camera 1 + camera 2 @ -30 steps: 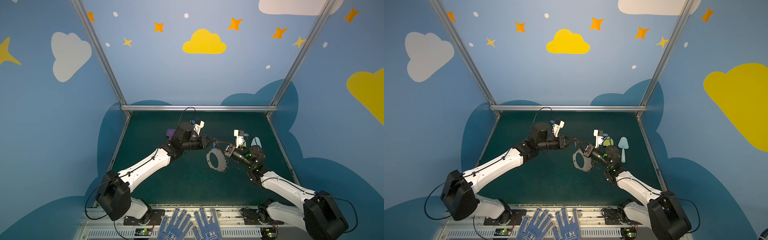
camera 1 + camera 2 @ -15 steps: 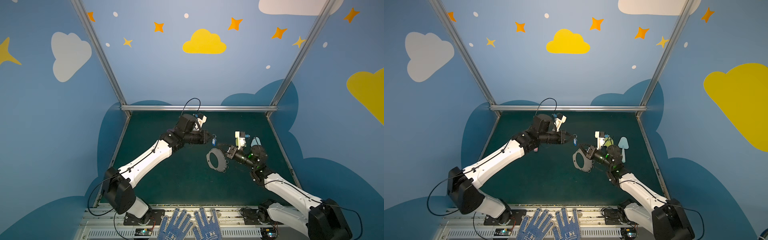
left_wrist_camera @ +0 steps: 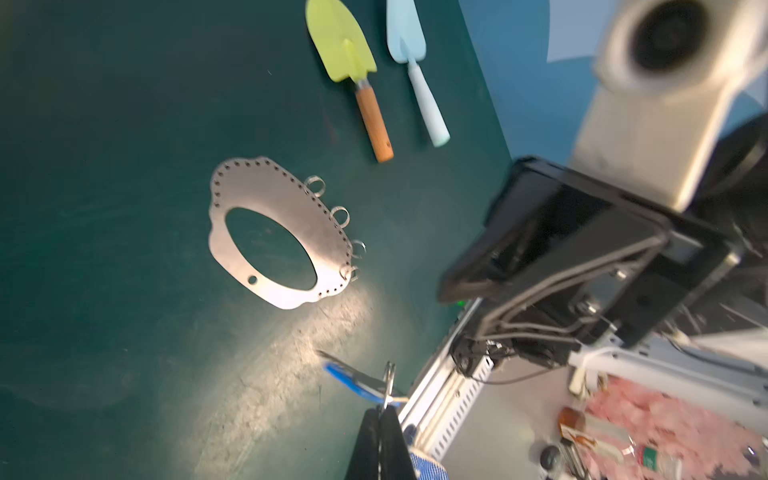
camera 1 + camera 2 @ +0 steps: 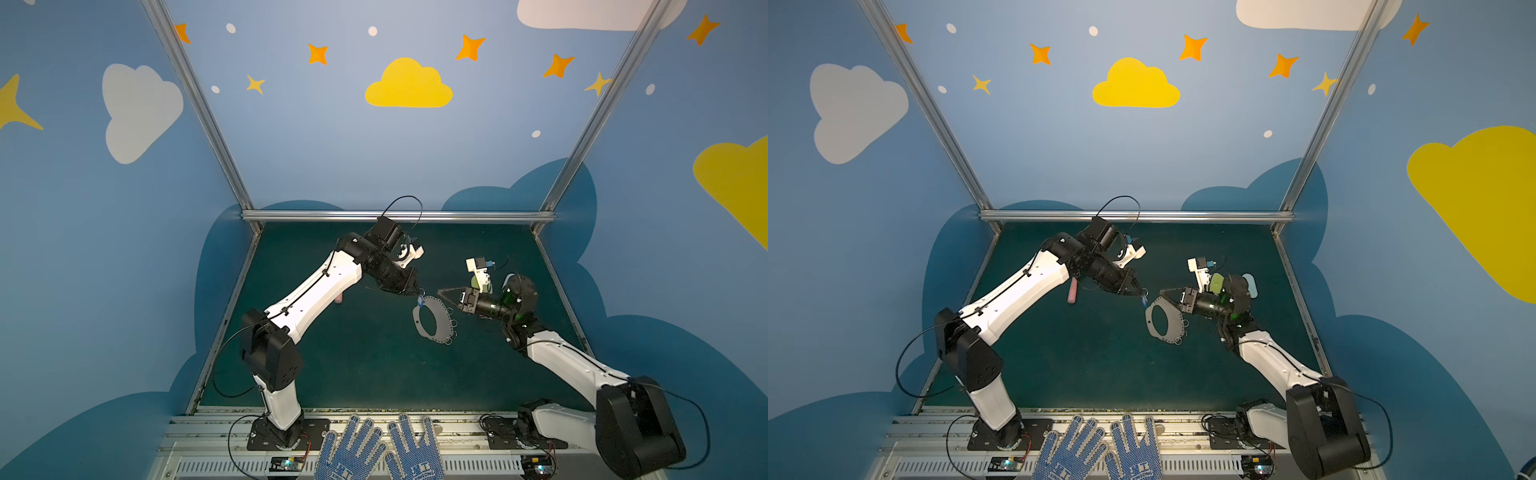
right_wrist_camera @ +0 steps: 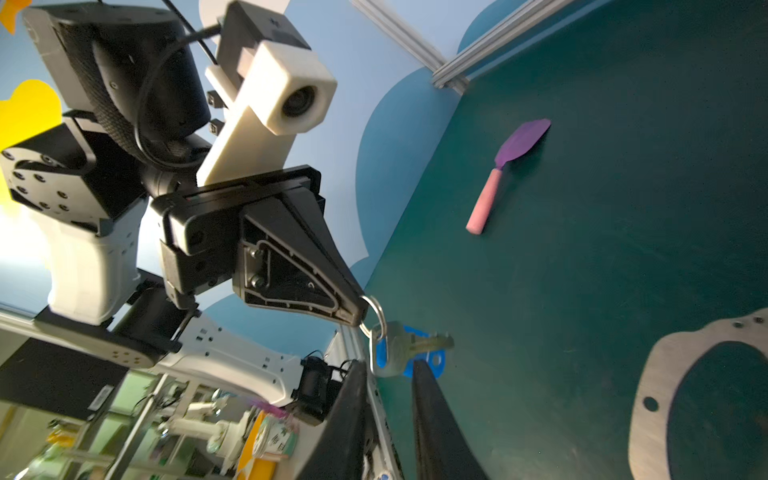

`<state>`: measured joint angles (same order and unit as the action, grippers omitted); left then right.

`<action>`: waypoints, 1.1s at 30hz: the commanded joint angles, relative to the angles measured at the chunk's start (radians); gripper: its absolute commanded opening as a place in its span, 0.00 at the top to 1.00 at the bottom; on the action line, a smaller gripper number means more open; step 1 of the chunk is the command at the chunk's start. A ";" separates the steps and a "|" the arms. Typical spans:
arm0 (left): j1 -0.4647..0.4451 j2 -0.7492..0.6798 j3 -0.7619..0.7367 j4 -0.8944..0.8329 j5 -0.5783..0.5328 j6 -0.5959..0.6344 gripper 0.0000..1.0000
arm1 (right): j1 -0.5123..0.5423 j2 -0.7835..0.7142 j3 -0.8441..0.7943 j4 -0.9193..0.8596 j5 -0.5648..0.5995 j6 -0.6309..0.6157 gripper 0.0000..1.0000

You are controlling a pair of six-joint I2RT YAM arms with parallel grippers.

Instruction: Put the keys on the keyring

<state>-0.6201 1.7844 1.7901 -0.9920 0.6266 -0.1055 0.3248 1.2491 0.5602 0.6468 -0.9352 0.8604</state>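
Silver-and-blue keys (image 5: 405,347) hang in the air near the keyring (image 3: 270,191), their wire ring (image 5: 374,309) clamped in the left claw (image 5: 357,311). The right claw (image 5: 390,365) hovers above the keyring, jaws apart. The keyring lies flat on the surface (image 4: 353,353); threading looks not yet done.

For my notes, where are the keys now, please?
In both top views, the keys hang from the left gripper, near the keyring's far end.
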 commanded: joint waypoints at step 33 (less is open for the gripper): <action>-0.029 0.007 0.063 -0.113 0.044 0.084 0.96 | 0.114 0.062 0.047 0.141 -0.136 -0.019 0.98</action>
<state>-0.6502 1.8019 1.8359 -1.1252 0.6659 -0.0364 0.4255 1.3312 0.5751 0.8062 -1.0397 0.8646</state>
